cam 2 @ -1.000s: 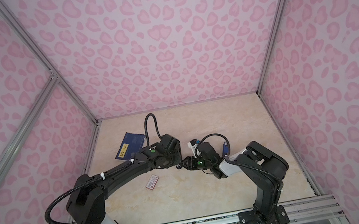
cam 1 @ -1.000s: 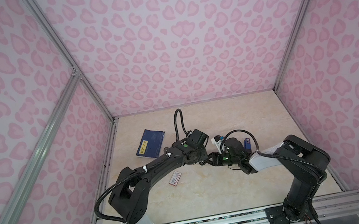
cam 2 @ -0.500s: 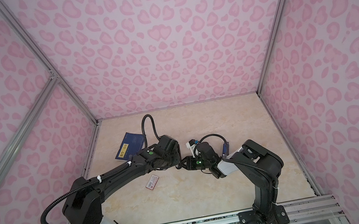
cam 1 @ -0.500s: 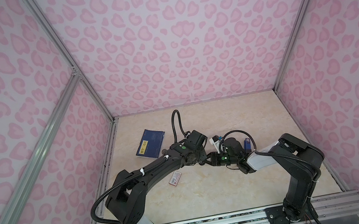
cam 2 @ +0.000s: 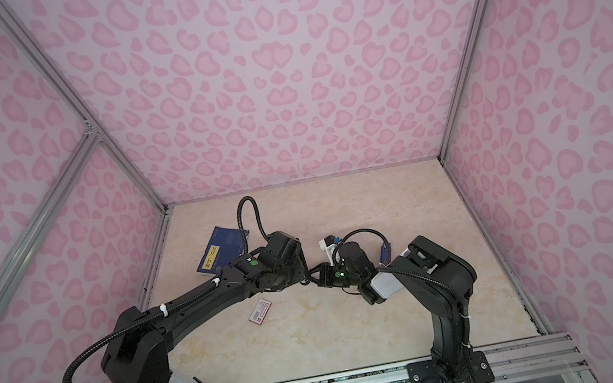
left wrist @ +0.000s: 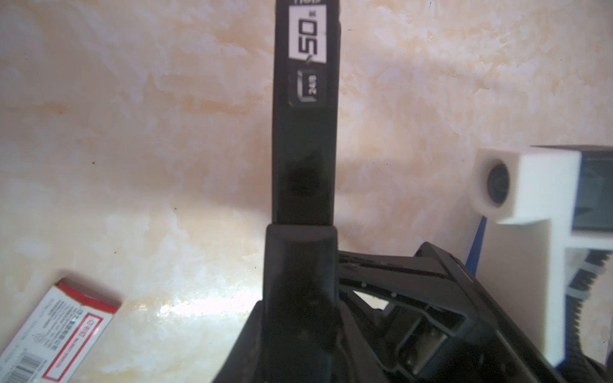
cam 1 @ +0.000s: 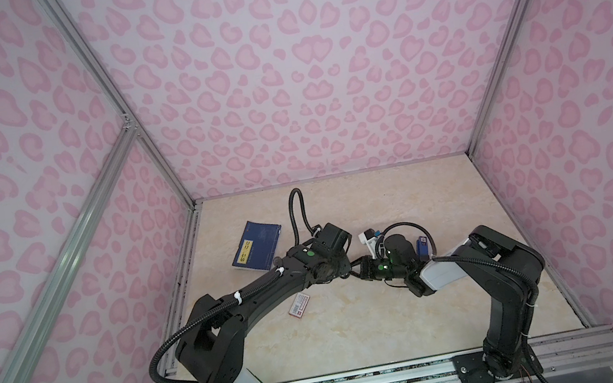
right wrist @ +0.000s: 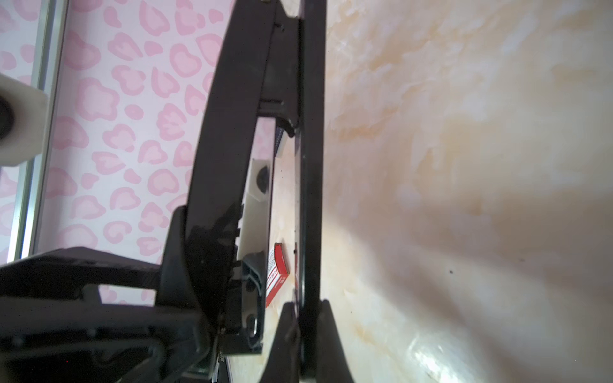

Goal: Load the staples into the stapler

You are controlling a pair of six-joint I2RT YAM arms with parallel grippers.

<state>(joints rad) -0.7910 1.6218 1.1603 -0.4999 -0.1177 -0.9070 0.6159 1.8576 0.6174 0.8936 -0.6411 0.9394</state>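
The left tool [left wrist: 301, 238] clamps the stapler [left wrist: 303, 149] by its top arm. The right tool [right wrist: 306, 311] pinches the thin base, holding the stapler open over the table [left wrist: 132, 132]. No staples are in sight, only a red-and-white box [left wrist: 63, 328]. An uneven pull could twist the stapler loose.

Left hand [cam 1: 347, 271], right hand [right wrist: 306, 308], both clamped.

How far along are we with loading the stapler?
Done: both pincers have the glossy black stapler, the left pincer on its top arm, the right pincer shut on its thin base. In hand: the two halves stand spread apart. Left: no staples are visible anywhere. The red-and-white cardboard box lies untouched on the marbled beige table, so loading seems not begun.
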